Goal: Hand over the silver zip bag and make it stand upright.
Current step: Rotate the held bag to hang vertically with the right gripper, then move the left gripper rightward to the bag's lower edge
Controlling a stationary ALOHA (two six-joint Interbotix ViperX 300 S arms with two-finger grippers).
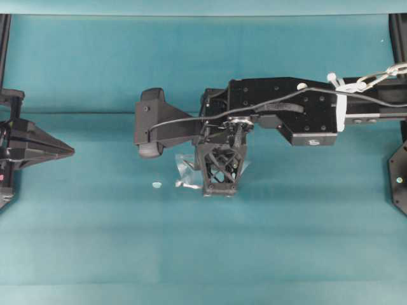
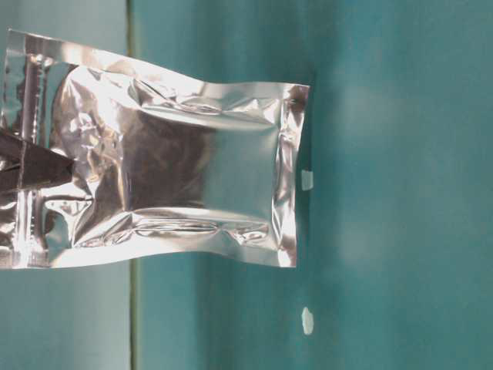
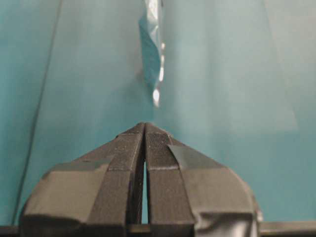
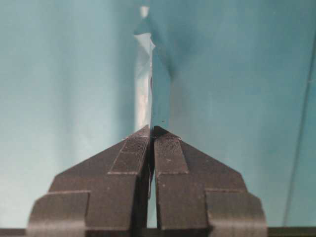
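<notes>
One silver zip bag, crinkled | right end effector pinching it | left end effector closed, empty

At frame centre my right gripper pinches the silver zip bag, my left gripper far left.

Silver zip bag: crinkled, reflective foil pouch with flat sealed edges, filling the left half of the table-level view. Seen edge-on at upper centre of both wrist views. Mostly hidden at centre of the overhead view.
</notes>
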